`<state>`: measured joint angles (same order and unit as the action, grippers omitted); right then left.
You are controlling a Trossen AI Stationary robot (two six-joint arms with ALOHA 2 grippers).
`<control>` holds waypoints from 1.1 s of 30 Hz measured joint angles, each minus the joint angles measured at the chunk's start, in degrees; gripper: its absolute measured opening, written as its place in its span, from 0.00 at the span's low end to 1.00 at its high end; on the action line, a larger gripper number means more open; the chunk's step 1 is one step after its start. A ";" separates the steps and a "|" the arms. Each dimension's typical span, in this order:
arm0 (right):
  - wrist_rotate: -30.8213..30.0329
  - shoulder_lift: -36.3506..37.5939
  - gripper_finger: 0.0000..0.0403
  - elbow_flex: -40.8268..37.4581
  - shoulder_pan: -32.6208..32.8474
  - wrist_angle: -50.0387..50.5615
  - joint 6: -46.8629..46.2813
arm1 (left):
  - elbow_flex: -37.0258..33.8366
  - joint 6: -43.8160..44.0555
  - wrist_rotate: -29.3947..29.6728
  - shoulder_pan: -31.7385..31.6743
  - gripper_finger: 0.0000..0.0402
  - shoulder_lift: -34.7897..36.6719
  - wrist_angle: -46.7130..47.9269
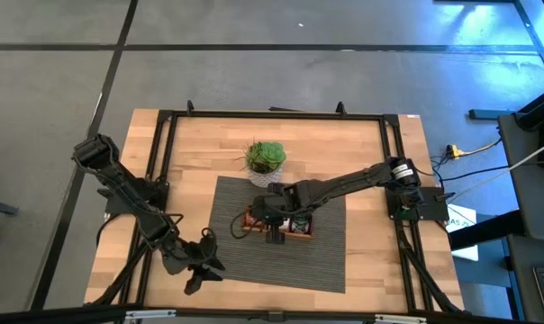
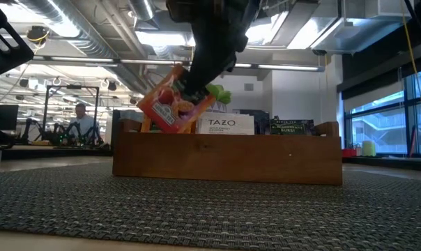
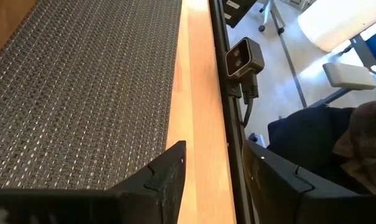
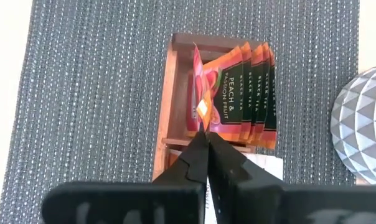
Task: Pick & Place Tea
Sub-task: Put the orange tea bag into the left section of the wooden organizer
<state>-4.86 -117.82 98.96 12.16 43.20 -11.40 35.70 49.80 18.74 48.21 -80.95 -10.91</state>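
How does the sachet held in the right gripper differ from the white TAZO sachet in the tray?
The held sachet is orange-red, tilted, and lifted partly above the wooden tray, pinched by the right gripper. The TAZO sachet is white, upright, and stands untouched in the tray. Both are flat sachets.

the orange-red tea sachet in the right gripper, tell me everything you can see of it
The orange-red sachet is small, flat and square, glossy like foil or coated paper, with fruit pictures on its face. The right gripper pinches its top corner, fingers closed. It hangs tilted over the end compartment of the wooden tray, beside a row of similar sachets.
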 joint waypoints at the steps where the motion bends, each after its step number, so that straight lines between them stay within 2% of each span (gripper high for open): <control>1: 0.00 0.00 0.02 0.00 0.00 0.02 0.02 | 0.00 0.00 0.02 0.00 0.38 0.00 0.01; 10: -0.02 0.00 0.04 -0.02 0.00 1.71 2.72 | 0.00 0.00 0.07 0.00 0.38 0.00 0.01; 16: -0.48 0.02 0.19 -0.02 -0.10 1.50 3.04 | 0.00 0.41 0.09 0.00 0.38 0.00 -0.01; 22: -7.77 0.07 0.35 -0.02 -0.17 0.74 3.15 | 0.00 0.42 0.21 0.00 0.38 0.00 0.01; 27: -9.04 0.07 0.40 -0.02 -0.17 0.76 2.63 | 0.02 0.42 0.24 0.00 0.38 0.00 0.01; 33: -9.01 0.92 0.41 -0.09 2.29 2.98 1.34 | 0.04 -1.71 0.26 0.00 0.38 0.00 0.87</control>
<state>-13.87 -116.90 98.87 14.46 46.18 -10.07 35.75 48.09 19.00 48.21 -80.95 -10.03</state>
